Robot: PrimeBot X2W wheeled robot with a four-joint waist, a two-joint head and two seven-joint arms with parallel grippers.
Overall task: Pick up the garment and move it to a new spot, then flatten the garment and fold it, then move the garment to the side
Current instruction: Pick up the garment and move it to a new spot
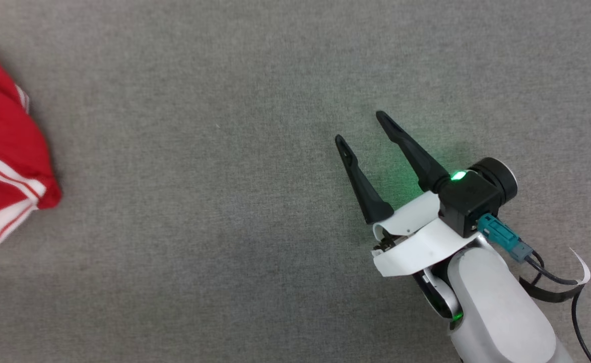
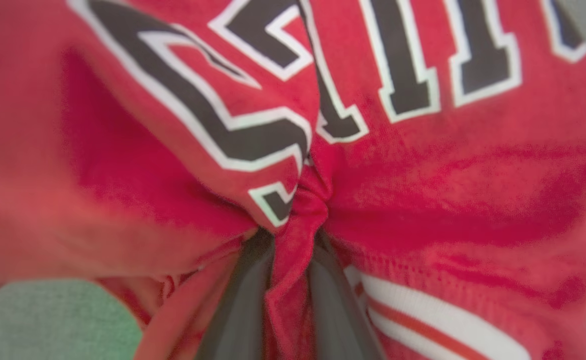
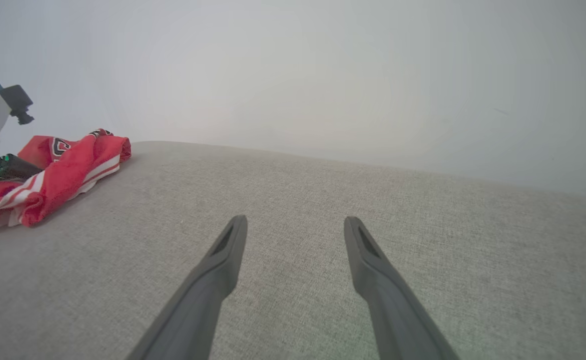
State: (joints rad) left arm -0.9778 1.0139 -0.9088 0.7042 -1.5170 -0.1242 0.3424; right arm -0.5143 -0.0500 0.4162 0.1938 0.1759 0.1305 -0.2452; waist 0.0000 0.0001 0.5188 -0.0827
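1. I am pinching a bunched fold of the red shirt (image 2: 472, 200) in the left gripper (image 2: 297, 235). Its two fingers are drawn narrow on the cloth just below the black lettering, a central hold that I judge will lift the whole piece together.
2. The shirt is lying crumpled at the far left of the grey surface (image 1: 224, 252), well apart from the right gripper (image 1: 359, 127).
3. I am holding the right gripper over bare surface with its fingers wide and empty, likely waiting for the flattening.

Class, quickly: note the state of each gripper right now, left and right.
Left gripper: closed on a fold of the garment.
Right gripper: open, holding nothing.
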